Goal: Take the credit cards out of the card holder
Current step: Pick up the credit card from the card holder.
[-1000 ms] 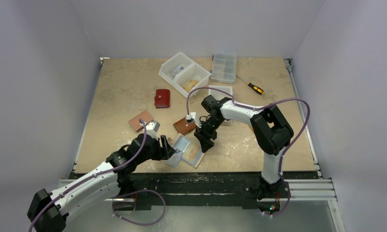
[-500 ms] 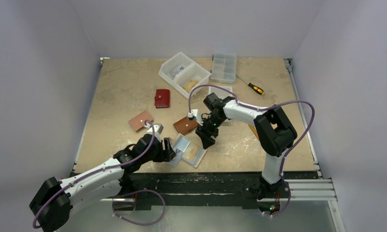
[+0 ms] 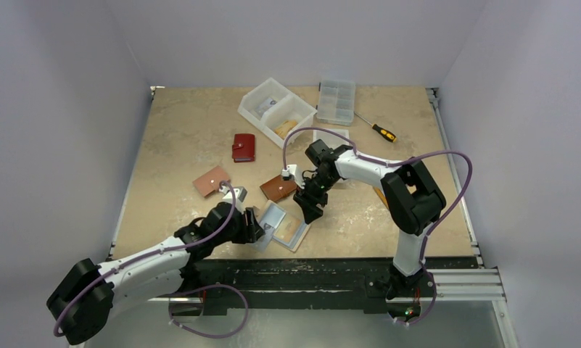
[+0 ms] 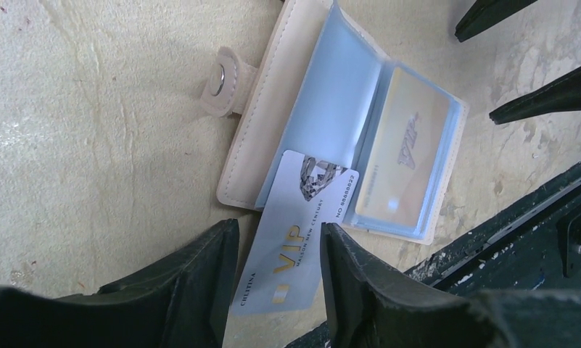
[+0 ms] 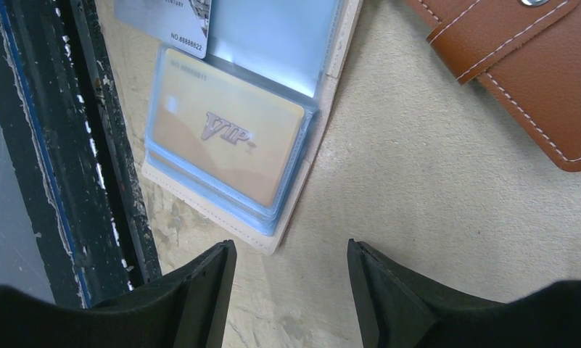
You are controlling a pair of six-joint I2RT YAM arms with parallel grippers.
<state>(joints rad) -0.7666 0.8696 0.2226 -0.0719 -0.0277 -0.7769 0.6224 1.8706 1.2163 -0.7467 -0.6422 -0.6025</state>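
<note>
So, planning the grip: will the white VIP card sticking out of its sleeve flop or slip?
The white VIP card lies flat, unbent: likely stiff. Its glossy face may slip. The unpinned card holder might drag along.

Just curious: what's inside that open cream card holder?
A gold VIP card lies tucked inside; a white VIP card sticks halfway out. Anything beneath them is covered.

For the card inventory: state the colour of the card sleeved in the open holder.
The gold card has VIP lettering; it shows clearest in the right wrist view.
</note>
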